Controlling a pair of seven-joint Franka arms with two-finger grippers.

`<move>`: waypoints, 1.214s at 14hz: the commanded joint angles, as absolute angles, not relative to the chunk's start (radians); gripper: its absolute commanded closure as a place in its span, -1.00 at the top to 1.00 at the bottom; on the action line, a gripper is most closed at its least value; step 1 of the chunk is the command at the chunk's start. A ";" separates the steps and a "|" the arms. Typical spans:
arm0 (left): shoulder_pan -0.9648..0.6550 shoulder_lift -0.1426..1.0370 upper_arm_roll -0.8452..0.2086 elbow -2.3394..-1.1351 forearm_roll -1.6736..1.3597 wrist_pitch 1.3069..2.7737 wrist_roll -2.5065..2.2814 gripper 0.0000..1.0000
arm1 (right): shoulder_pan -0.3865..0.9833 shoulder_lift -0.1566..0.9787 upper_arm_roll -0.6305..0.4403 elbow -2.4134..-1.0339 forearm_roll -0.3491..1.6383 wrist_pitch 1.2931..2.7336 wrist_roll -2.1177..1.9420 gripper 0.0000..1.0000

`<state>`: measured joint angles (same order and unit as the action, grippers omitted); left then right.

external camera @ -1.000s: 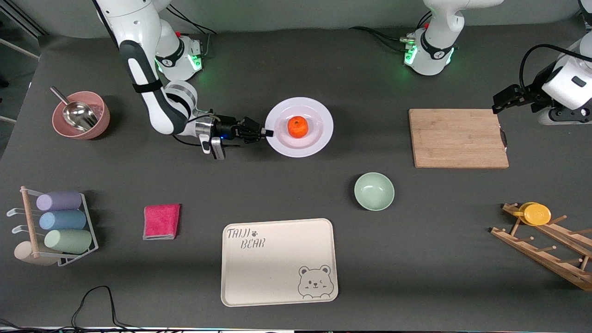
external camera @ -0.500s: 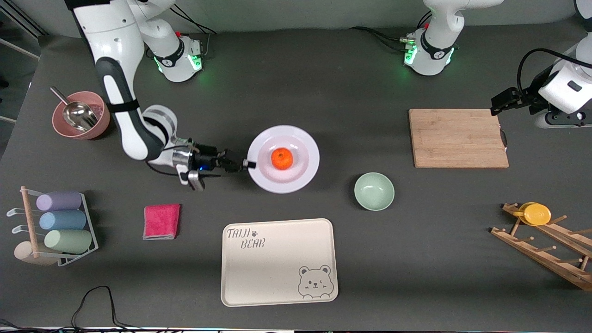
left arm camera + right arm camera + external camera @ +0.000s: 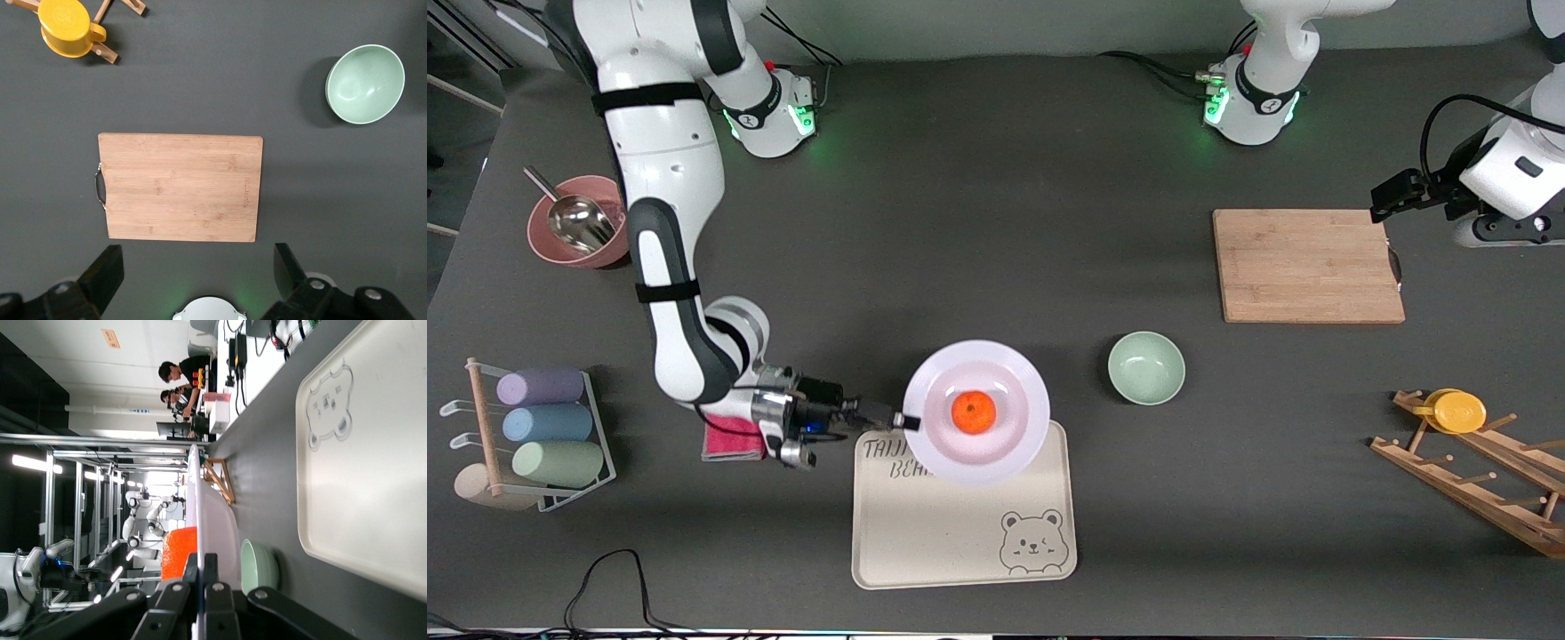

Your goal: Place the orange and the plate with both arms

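— So, where is the plate (image 3: 976, 413) now?

— The right gripper (image 3: 903, 420) pinches its rim, fingers closed on the thin edge. The plate is in the air over the corner of the tray (image 3: 964, 524) where the letters are printed. The orange (image 3: 973, 412) sits in the middle of the plate.

— Does the right wrist view add something?

— Yes. It shows the plate (image 3: 212, 520) from the side, as a thin pale line, clearly above the tray (image 3: 373, 467), with the orange (image 3: 179, 552) as a bright lump on it. The front view cannot show this height.

— And the left gripper (image 3: 1380, 197)?

— It waits, hanging over the table beside the cutting board (image 3: 1307, 265), at the left arm's end. In the left wrist view its two dark fingers (image 3: 103, 273) stand wide apart with nothing between them, and the board (image 3: 179, 187) lies below.

— What are the materials?

— The plate is smooth, round and shallow. The tray is matte cream, rectangular, with a bear drawing. The board is pale wood with visible grain. The green bowl (image 3: 1146, 367) is glossy and stands between tray and board.
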<state>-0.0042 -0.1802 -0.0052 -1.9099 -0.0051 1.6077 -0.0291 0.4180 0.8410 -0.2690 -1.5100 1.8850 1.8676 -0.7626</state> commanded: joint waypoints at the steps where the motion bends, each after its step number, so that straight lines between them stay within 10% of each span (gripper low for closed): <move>1: 0.006 -0.176 -0.017 -1.917 0.011 1.624 -0.037 1.00 | 0.377 1.021 -0.265 -1.214 1.868 1.862 -0.611 -1.00; 17: 0.025 -0.166 -0.017 -1.914 0.015 1.646 -0.020 1.00 | 0.373 1.226 -0.296 -1.080 1.878 1.967 -0.762 -1.00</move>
